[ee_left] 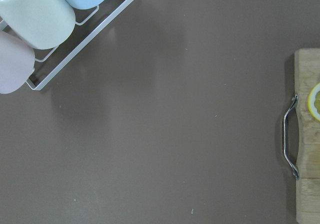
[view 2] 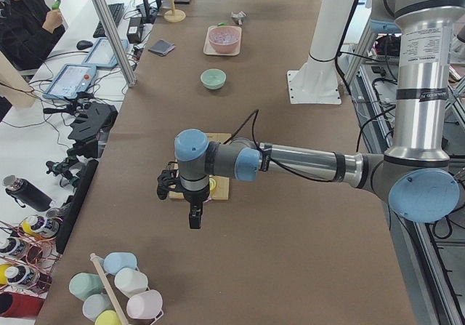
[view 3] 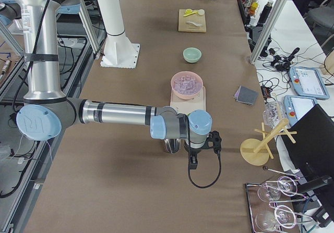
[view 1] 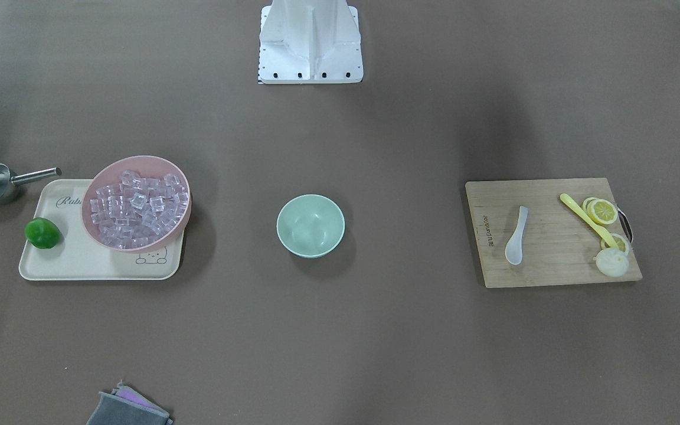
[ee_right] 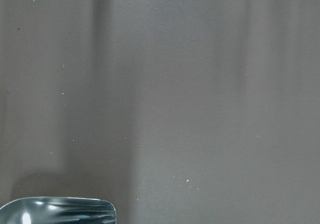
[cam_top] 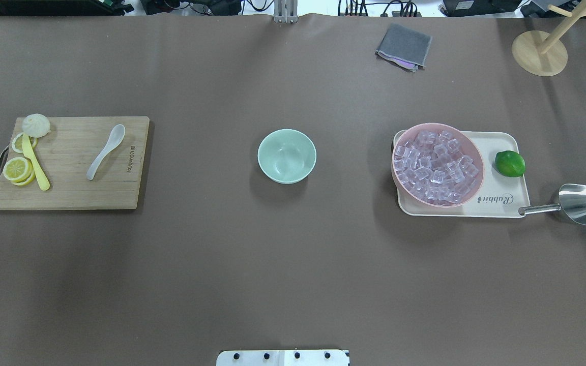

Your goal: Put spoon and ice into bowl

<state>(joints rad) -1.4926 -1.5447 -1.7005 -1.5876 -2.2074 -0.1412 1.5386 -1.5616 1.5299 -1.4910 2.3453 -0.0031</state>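
Observation:
The white spoon (cam_top: 106,151) lies on the wooden cutting board (cam_top: 69,173); it also shows in the front view (view 1: 516,236). The mint-green bowl (cam_top: 287,155) stands empty at the table's middle (view 1: 310,225). Many ice cubes (cam_top: 436,164) fill a pink bowl (view 1: 139,158). My left gripper (view 2: 195,219) hangs over bare table beyond the board's outer end. My right gripper (view 3: 193,162) hangs beyond the tray's end, by the steel scoop. Each shows only in a side view, so I cannot tell if it is open or shut.
A yellow utensil (cam_top: 35,165) and lemon slices (cam_top: 17,169) lie on the board. The pink bowl and a lime (cam_top: 509,163) sit on a cream tray (cam_top: 501,206). A steel scoop (cam_top: 580,203) lies beside it. A grey cloth (cam_top: 404,46) and a cup rack (ee_left: 40,18) are off to the sides.

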